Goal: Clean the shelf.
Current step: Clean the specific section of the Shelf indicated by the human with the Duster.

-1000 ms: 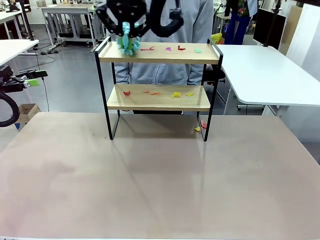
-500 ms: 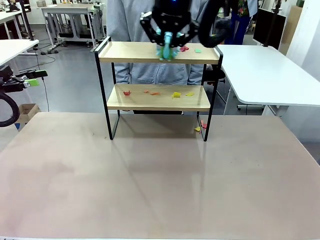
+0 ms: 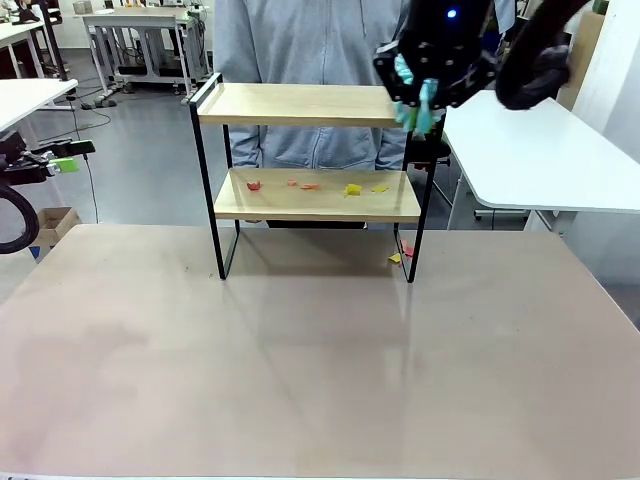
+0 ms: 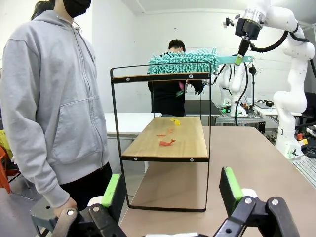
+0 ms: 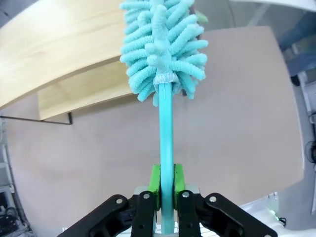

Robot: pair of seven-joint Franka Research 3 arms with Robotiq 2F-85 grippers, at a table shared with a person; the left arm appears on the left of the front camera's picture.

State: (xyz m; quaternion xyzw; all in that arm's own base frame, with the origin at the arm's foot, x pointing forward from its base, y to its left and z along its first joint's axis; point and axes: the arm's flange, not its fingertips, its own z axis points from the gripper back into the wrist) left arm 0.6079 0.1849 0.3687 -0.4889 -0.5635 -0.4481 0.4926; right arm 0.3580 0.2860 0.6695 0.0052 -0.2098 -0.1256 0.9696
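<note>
Front view: the shelf stands on the table, far from the robot and near the middle. A person in a grey hoodie stands just behind it. Red and yellow scraps lie on the lower board, and a few more lie on the table by the shelf's right leg. The right gripper is at the right end of the top board, holding a teal duster whose fluffy head hangs at that end rail. The left gripper sits well off to the left, away from the shelf.

Left wrist view: the left gripper's jaws stand wide apart with nothing between them, green pads facing each other. Beyond them the shelf is seen end-on. The duster head lies along the top board's far edge, and the white right arm reaches over to it. The person stands at the left.

Right wrist view: the right gripper is clamped on the duster's handle, pads pressed to both sides. The head points out over the edge of the top board, with the table below.
</note>
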